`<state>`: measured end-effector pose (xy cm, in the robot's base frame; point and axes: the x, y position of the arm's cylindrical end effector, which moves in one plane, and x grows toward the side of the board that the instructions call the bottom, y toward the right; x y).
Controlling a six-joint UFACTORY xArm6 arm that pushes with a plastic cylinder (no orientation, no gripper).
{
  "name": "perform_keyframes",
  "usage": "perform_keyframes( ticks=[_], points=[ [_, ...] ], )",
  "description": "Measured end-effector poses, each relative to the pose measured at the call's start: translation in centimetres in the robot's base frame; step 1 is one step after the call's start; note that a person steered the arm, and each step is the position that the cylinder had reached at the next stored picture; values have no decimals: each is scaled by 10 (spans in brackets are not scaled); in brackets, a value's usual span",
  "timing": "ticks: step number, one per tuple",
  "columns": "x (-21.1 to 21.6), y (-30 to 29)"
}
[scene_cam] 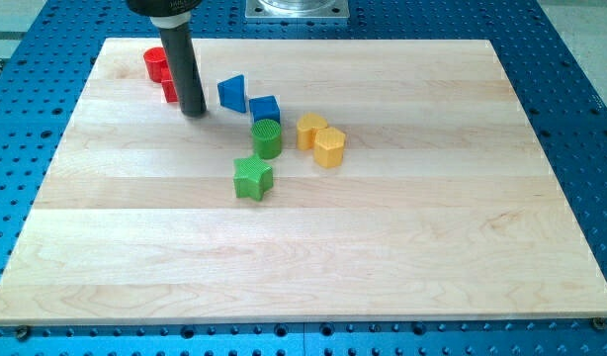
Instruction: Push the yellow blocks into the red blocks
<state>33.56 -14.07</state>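
1. My tip (194, 113), the bare tool end with nothing to clench or hold, stood on the wooden surface (402, 247) in the upper left of the frame.
2. Two red blocks (161, 71) lay just left of it, partly hidden.
3. Two touching yellow blocks (320, 138) lay well to its right, past two blue blocks (248, 100) and two green blocks (260, 158).

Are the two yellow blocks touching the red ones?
No, the yellow blocks sit right of the green cylinder, far from the red blocks near the view's top left, where my tip is.
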Motion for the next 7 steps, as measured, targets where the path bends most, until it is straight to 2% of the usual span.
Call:
perform_keyframes(
  ticks=[1,2,3,4,5,6,7],
  points=[
    [-28,7],
    [-36,64],
    [-59,153],
    [-15,228],
    [98,274],
    [145,273],
    [135,234]
  ],
)
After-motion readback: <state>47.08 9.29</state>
